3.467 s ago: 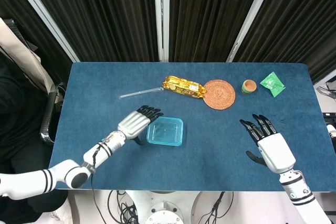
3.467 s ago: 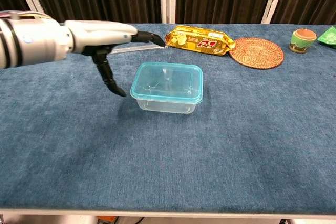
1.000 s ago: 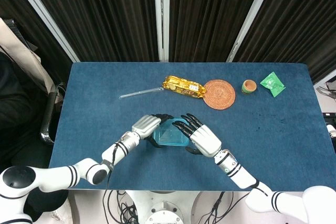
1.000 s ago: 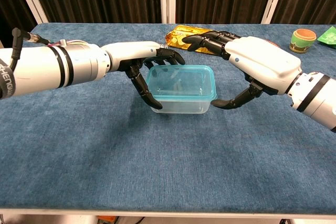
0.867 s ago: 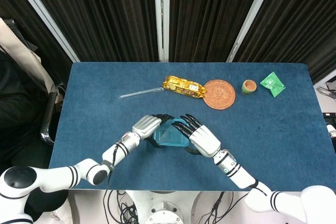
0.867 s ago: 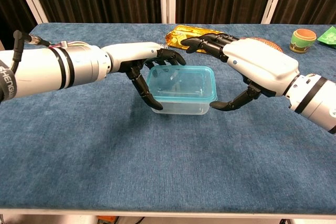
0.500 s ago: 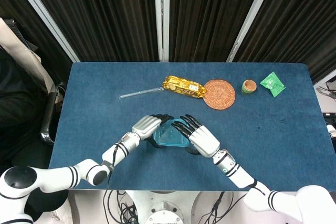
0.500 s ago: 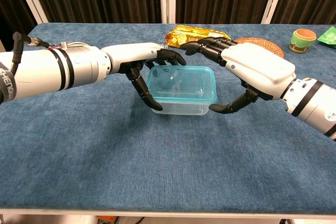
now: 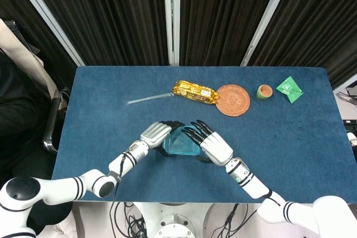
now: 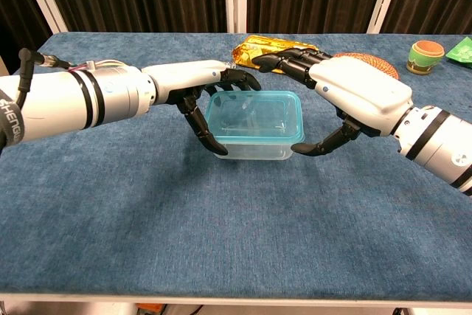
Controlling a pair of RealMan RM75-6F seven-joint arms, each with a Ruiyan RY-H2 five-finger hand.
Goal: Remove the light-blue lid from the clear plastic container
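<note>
The clear plastic container (image 10: 254, 145) with its light-blue lid (image 10: 254, 114) stands mid-table, also in the head view (image 9: 179, 144). My left hand (image 10: 193, 85) (image 9: 155, 133) grips its left end, fingers curled over the far left rim and thumb pressed on the near left wall. My right hand (image 10: 358, 91) (image 9: 215, 147) brackets the right end. Its fingers arch over the far right rim, spread and apparently above the lid. Its thumb tip touches the near right corner just under the lid's edge.
Behind the container lie a gold snack pack (image 9: 194, 92) (image 10: 246, 50), a woven round coaster (image 9: 232, 100) and a clear stick (image 9: 149, 98). A small cup (image 9: 264, 91) (image 10: 427, 56) and a green packet (image 9: 289, 88) sit at the far right.
My right hand came in from the table's right side to the container and crept left, its thumb reaching the near right corner. My left hand closed around the left end and nudged the container rightward.
</note>
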